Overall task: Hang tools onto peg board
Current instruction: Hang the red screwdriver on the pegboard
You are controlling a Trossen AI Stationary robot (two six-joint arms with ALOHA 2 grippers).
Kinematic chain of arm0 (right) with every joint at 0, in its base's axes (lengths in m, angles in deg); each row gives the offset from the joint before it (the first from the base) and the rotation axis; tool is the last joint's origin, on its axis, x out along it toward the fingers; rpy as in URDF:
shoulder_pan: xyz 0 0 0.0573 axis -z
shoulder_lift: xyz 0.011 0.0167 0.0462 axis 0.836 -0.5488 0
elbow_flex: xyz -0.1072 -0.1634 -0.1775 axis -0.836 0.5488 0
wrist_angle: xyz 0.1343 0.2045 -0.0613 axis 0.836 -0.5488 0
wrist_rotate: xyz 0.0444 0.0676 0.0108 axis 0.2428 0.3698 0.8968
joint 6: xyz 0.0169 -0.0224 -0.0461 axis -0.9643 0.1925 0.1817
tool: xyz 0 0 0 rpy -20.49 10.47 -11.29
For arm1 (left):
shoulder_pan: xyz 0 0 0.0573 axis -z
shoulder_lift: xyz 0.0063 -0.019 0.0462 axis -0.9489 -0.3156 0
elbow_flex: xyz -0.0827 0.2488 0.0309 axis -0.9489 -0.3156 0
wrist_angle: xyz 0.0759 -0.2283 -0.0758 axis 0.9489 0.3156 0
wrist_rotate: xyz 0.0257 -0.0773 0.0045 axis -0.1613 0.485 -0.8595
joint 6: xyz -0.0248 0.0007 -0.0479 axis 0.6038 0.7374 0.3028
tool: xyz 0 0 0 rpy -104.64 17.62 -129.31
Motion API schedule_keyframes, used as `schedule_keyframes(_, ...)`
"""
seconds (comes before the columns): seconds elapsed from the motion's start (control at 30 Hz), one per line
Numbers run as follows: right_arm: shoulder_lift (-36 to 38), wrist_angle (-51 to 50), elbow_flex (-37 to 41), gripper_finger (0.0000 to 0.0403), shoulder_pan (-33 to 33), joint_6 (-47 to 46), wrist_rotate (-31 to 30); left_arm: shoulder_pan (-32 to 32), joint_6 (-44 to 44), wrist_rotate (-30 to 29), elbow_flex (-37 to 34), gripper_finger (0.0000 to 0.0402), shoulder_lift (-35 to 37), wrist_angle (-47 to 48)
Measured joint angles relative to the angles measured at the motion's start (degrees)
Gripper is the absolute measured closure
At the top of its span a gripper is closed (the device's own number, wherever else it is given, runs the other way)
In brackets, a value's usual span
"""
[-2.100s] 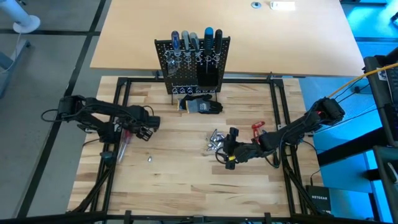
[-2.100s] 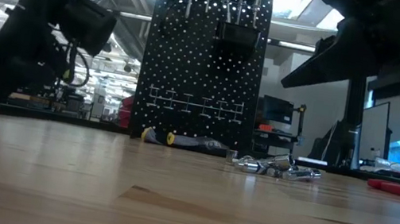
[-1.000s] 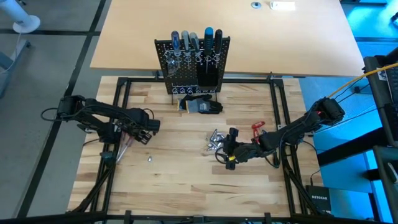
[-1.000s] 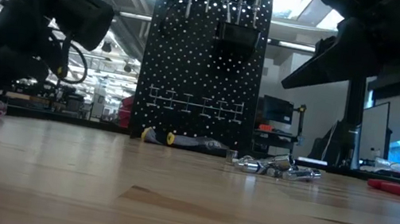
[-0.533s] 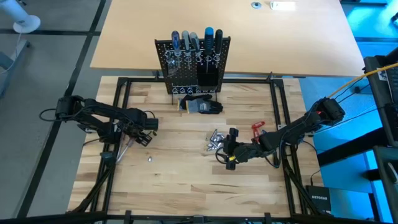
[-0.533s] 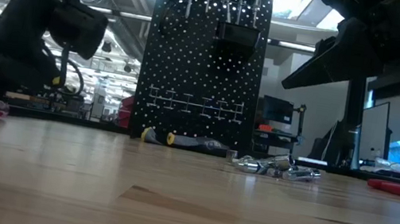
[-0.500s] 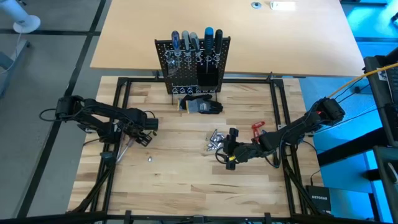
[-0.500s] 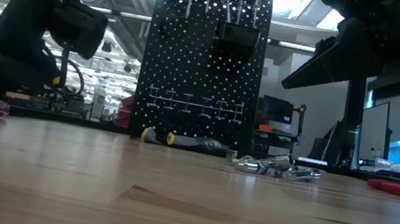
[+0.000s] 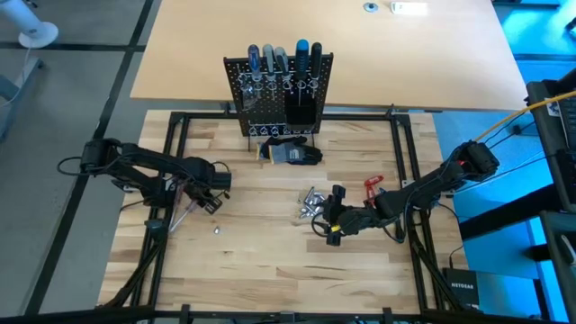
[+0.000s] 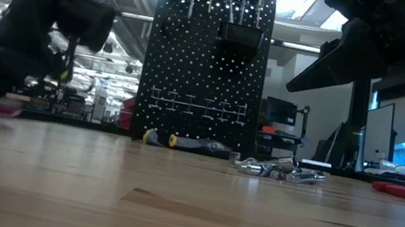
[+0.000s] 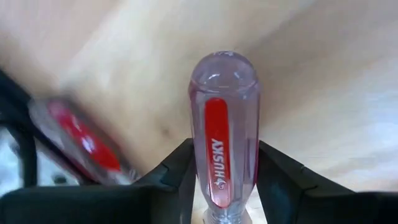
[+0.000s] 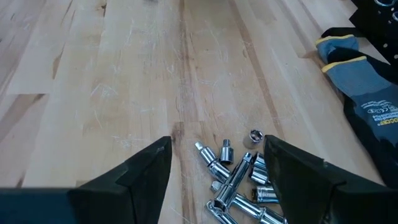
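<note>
Standing upright at the far edge of the wooden work surface (image 9: pixel 270 261): the peg board (image 9: pixel 279 94), a black perforated panel with a row of pale ring holders and a black box-shaped bin (image 10: pixel 243 35). Screwdrivers with black, blue and grey handles (image 9: pixel 281 59) sit in its top row, shafts hanging down.

Left gripper (image 9: pixel 203 191): low over the left side of the work surface, close to the black frame rail. The left wrist view shows its two dark fingers (image 11: pixel 177 171) pressed against either side of a clear-handled screwdriver with a red stripe (image 11: pixel 224 134), lettered HUSKY; the handle points away from the wrist. A second clear and red handle (image 11: pixel 78 137), blurred, lies just beside it on the wood.

Right gripper (image 9: pixel 331 216): hovering above the centre-right of the work surface, fingers (image 12: pixel 140 171) partly open with nothing between them, aimed at the socket pile.

Socket pile (image 9: pixel 310 203): small shiny silver metal pieces heaped loosely just beside the right gripper, several touching one another.

Lone silver piece (image 9: pixel 217 229): on the wood near the left gripper, apart from the pile.

Red-handled tool (image 9: pixel 373 185): lying flat beside the right arm, near the right frame rail.

Glove bundle (image 9: pixel 292 151): dark grey-black with yellow trim, lying at the foot of the peg board.
</note>
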Motion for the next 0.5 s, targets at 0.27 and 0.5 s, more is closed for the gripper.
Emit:
schedule_keyframes(0.27,0.0,0.02,0.0,0.015,0.0,0.25,-0.32,3.74,-0.3,-4.84,6.43,0.0283,5.08,1.34)
schedule_keyframes(0.5,0.0,0.06,0.0,0.015,0.0,0.29,-0.35,6.54,-0.03,-9.23,10.05,0.0284,10.17,0.76)
